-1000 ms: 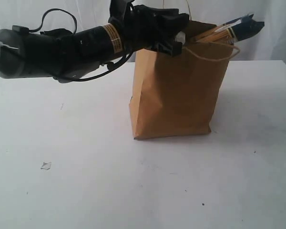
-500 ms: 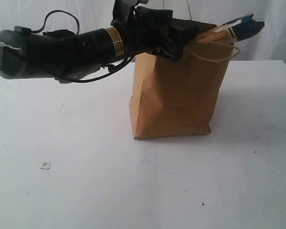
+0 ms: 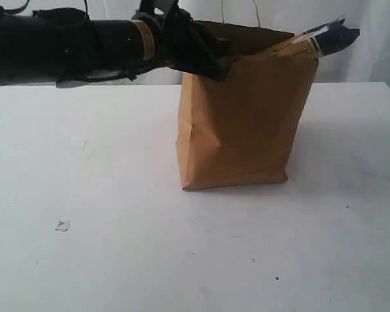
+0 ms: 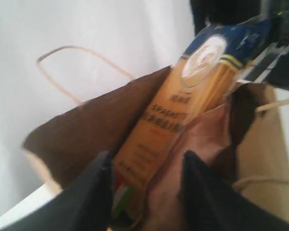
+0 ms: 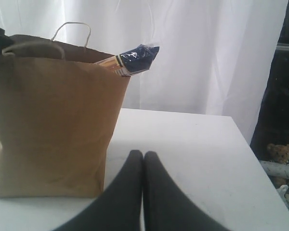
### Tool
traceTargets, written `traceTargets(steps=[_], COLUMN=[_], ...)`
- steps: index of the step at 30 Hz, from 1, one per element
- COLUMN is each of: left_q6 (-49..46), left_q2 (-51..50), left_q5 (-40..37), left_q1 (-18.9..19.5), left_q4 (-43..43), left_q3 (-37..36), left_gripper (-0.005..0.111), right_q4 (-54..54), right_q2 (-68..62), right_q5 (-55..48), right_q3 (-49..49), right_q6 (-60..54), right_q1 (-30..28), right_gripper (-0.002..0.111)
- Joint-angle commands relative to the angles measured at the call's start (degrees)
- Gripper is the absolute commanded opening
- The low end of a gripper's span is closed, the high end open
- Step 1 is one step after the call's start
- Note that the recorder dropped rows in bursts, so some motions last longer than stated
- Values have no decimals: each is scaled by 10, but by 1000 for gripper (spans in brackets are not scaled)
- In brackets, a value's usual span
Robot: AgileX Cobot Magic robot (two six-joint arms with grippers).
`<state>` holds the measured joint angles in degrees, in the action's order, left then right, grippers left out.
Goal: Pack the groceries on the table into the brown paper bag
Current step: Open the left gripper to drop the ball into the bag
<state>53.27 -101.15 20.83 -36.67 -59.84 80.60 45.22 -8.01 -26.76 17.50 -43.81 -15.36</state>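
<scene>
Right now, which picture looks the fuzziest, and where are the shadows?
Left wrist view: fuzziest, the long yellow-and-blue noodle packet smeared, its lettering smudged. Exterior view: sharper, a faint shadow beside the tall kraft-brown paper bag on the white table. Right wrist view: fairly clear, bright curtain behind.

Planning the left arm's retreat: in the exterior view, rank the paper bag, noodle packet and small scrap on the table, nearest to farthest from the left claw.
1. Paper bag: the left claw is at its top left rim.
2. Noodle packet: sticking out at the bag's top right.
3. Scrap: low on the table, far front left.
</scene>
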Motion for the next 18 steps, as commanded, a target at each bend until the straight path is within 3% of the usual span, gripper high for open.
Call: traceTargets(steps=[1,4,7,13,18], left_q6=[50,45,33,31,17], left_q2=[46,67,72,82,112], left_q5=[-182,-271,-264,-134,-168], left_q1=[0,0,0,0,0], left_q4=[-25,-25,-26,-29,-30], left_q3=[-3,-20,-35,-74,-112], left_gripper=[19,0,0,0,0], right_q4=[3,3,3,3,3], right_q2=[3,3,3,3,3], right_q5=[1,1,1,1,1], right_q3=[-3,-3,-3,-3,-3], right_q6=[2,2,2,2,2], right_q1=[0,0,0,0,0], right_gripper=[0,0,0,0,0])
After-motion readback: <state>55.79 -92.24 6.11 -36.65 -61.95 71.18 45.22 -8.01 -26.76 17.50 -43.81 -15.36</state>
